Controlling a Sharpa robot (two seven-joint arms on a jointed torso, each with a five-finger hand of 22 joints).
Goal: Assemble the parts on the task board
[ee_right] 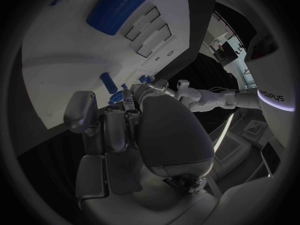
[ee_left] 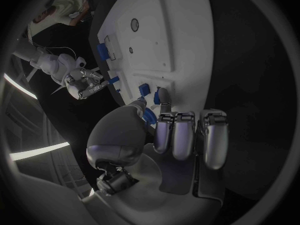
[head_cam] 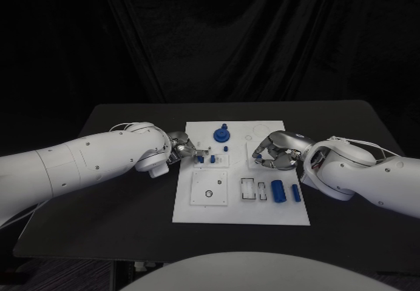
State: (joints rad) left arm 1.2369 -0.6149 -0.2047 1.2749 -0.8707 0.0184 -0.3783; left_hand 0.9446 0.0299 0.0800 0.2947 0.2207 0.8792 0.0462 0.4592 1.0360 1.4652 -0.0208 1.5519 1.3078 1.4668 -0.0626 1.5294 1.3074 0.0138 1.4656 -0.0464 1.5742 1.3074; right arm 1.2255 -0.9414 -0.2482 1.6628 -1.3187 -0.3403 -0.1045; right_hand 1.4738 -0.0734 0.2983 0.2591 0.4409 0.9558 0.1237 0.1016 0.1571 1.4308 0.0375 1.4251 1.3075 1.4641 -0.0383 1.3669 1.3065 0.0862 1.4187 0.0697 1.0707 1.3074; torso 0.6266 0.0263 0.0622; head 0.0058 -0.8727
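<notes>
Two blue cylinders lie side by side near the right edge of the task board [head_cam: 199, 209], the fat blue cylinder [head_cam: 277, 190] and the thin blue cylinder [head_cam: 296, 193], both with their long axis running from the robot toward the far side of the bench [head_cam: 114, 200]. The board itself is a nearly square white plate sitting mid-bench.

Just left of the cylinders there's a pair of rectangular slots [head_cam: 254, 189], and they look empty. The square plate [head_cam: 210, 187] on the left half has a small round hole with nothing in it. At the far end stands a blue knob piece [head_cam: 222, 133], upright.

The left hand [head_cam: 184, 149] is at the board's left edge, fingers curled toward a couple of small blue pegs [head_cam: 206, 159] standing in a holder; the wrist view puts a fingertip right by one, but whether it actually grips it is hard to say. The right hand [head_cam: 278, 150] is curled over the board's right side, and a small blue peg shows between its fingertips, so it looks to be holding it.
</notes>
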